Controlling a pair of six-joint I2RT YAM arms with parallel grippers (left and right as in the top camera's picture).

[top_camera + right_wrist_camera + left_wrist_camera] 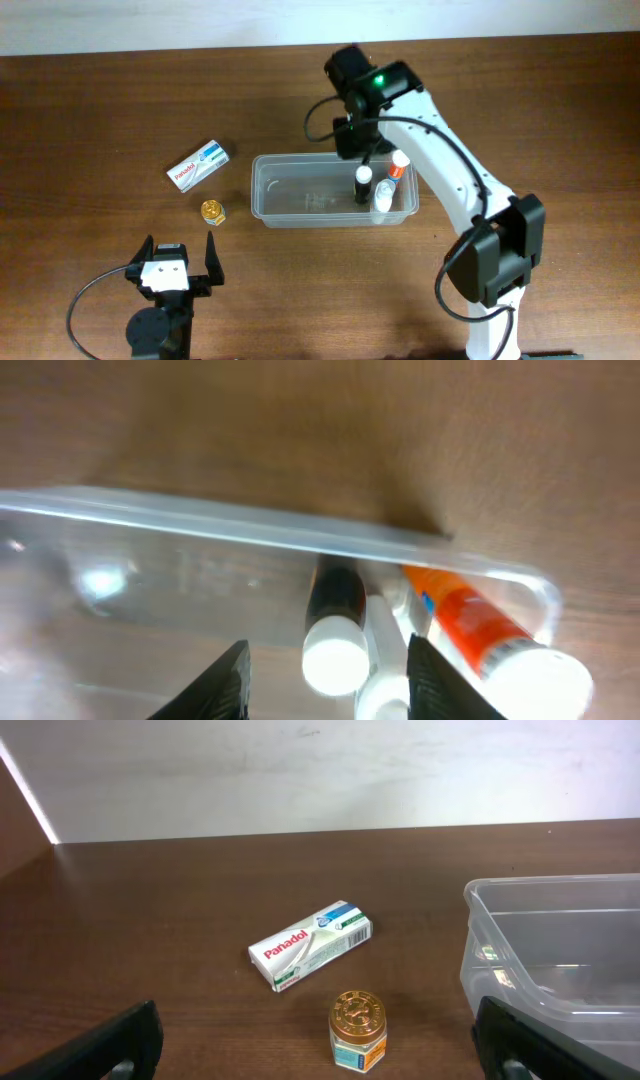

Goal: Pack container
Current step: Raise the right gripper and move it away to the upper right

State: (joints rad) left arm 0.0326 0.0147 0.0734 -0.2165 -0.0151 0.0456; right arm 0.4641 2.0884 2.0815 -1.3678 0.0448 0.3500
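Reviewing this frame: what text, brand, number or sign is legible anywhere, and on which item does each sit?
"Panadol", in red, on the white box.
Smaller print on the same box: too small to read.
Label on the gold-lidded jar: too small to read.
Print on the orange tube inside the container: blurred, unreadable.
No other text or sign shows.

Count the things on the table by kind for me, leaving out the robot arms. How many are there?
clear container: 1
Panadol box: 1
gold-lidded jar: 1
bottles in the container: 2, a black bottle and a white bottle
orange tube in the container: 1
Total: 6
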